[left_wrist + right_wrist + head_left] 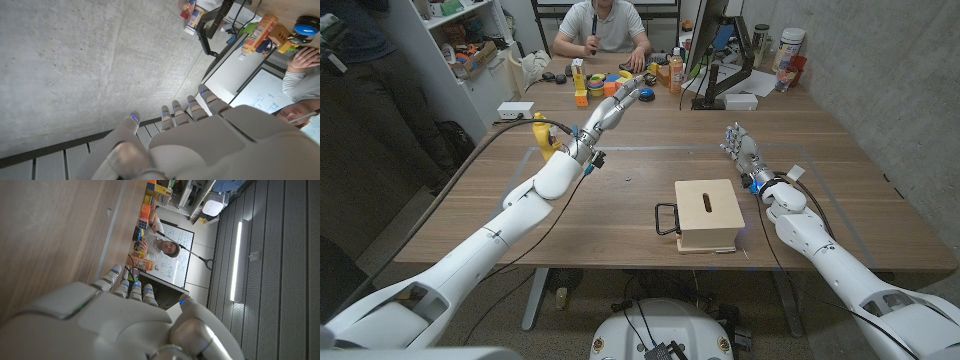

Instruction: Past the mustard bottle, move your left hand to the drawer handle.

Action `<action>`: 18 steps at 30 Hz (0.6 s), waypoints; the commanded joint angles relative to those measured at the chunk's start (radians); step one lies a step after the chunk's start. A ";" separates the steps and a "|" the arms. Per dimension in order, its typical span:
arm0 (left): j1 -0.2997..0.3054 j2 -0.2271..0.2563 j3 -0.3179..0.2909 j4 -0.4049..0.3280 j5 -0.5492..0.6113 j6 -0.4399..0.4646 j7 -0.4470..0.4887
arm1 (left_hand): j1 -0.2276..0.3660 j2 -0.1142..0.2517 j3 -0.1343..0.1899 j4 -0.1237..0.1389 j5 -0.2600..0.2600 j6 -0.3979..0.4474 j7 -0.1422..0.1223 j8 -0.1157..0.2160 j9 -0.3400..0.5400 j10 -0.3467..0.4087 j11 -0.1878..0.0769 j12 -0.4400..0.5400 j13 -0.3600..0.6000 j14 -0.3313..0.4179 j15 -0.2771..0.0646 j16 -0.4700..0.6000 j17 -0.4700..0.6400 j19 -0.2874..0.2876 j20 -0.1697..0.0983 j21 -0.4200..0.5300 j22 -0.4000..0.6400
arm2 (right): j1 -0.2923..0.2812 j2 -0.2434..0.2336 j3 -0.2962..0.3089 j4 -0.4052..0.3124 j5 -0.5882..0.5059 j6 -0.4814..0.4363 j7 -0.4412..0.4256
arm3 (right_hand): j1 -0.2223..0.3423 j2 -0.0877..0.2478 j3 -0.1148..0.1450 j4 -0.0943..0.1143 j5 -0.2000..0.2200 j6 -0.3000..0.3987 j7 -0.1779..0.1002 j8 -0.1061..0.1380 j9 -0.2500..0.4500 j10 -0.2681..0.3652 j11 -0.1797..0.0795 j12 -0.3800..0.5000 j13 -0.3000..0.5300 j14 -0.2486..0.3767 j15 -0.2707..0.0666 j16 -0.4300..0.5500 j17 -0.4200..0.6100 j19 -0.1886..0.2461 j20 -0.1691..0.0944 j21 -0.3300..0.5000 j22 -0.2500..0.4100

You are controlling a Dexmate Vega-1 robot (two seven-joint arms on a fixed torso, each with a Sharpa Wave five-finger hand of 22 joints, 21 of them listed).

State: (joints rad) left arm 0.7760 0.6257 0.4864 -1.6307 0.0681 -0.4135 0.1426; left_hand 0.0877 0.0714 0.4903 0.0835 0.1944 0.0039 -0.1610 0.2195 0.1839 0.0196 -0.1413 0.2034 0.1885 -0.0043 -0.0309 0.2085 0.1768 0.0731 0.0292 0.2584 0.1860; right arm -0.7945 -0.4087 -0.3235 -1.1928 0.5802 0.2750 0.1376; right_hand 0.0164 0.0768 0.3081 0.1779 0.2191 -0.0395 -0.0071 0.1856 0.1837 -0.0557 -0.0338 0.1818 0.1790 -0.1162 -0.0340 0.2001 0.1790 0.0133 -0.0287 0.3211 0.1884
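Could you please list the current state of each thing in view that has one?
Left robot hand: raised above the table's far side, fingers extended, holding nothing.
Right robot hand: fingers apart, holding nothing, near the table's right side.
Mustard bottle: upright, partly hidden behind the left arm.
Wooden drawer box: drawer shut, untouched.
Drawer handle: black, on the box's left side, no hand on it.

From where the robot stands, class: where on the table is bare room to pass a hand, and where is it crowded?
Bare wood lies between the left arm and the drawer box, and between that box and the right hand. The far edge is crowded with small objects before the person. The mustard bottle sits beside the left arm.
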 commanded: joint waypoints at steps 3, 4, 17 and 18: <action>-0.019 0.058 0.040 -0.121 0.202 -0.029 -0.007 | 0.017 -0.004 0.002 -0.011 0.002 0.001 -0.012 0.004 0.001 0.009 -0.008 -0.001 0.003 0.008 -0.050 0.002 0.000 0.013 0.000 -0.002 0.001 | 0.007 0.013 -0.008 0.012 -0.003 0.004 0.015 | 0.005 0.082 0.002 -0.002 0.005 -0.004 -0.003 0.005 0.003 -0.002 0.002 0.007 0.005 -0.006 -0.048 0.004 0.004 0.008 -0.118 -0.002 0.004; -0.019 0.061 0.042 -0.129 0.215 -0.032 -0.007 | 0.019 -0.006 0.002 -0.013 0.002 0.002 -0.013 0.003 0.001 0.010 -0.008 -0.001 0.003 0.009 -0.051 0.002 0.000 0.013 0.000 -0.002 0.001 | 0.008 0.014 -0.009 0.013 -0.004 0.006 0.016 | 0.005 0.082 0.002 -0.002 0.005 -0.003 -0.003 0.005 0.003 -0.002 0.002 0.007 0.005 -0.006 -0.048 0.004 0.004 0.008 -0.118 -0.002 0.004; -0.042 0.083 0.074 -0.189 0.323 -0.096 -0.049 | 0.029 -0.019 0.000 -0.028 0.003 0.000 -0.028 -0.002 0.002 0.010 -0.010 -0.005 0.003 0.007 -0.056 -0.002 0.001 0.015 -0.004 -0.006 0.001 | 0.016 0.021 -0.019 0.018 -0.014 0.006 0.024 | 0.005 0.081 0.002 -0.002 0.005 -0.003 -0.003 0.005 0.003 -0.002 0.004 0.007 0.005 -0.006 -0.048 0.004 0.004 0.009 -0.117 -0.004 0.004; -0.045 0.084 0.078 -0.192 0.328 -0.099 -0.057 | 0.030 -0.019 0.000 -0.029 0.003 -0.001 -0.028 -0.002 0.002 0.011 -0.010 -0.005 0.003 0.006 -0.055 -0.002 0.001 0.015 -0.004 -0.007 0.001 | 0.016 0.021 -0.019 0.017 -0.014 0.004 0.023 | 0.005 0.081 0.001 -0.002 0.005 -0.003 -0.003 0.005 0.003 -0.002 0.003 0.007 0.005 -0.006 -0.048 0.004 0.004 0.009 -0.117 -0.004 0.004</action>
State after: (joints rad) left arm 0.7497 0.6885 0.5377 -1.7708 0.3004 -0.4714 0.1180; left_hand 0.1062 0.0528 0.4880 0.0617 0.1944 0.0054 -0.1810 0.2195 0.1838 0.0247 -0.1464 0.1993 0.1884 -0.0010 -0.0342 0.2085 0.1768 0.0803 0.0285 0.2584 0.1861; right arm -0.7842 -0.3932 -0.3357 -1.1788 0.5721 0.2801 0.1555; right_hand 0.0164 0.0768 0.3081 0.1778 0.2191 -0.0394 -0.0071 0.1856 0.1837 -0.0557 -0.0337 0.1818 0.1789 -0.1162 -0.0340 0.2001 0.1790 0.0188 -0.0341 0.3211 0.1883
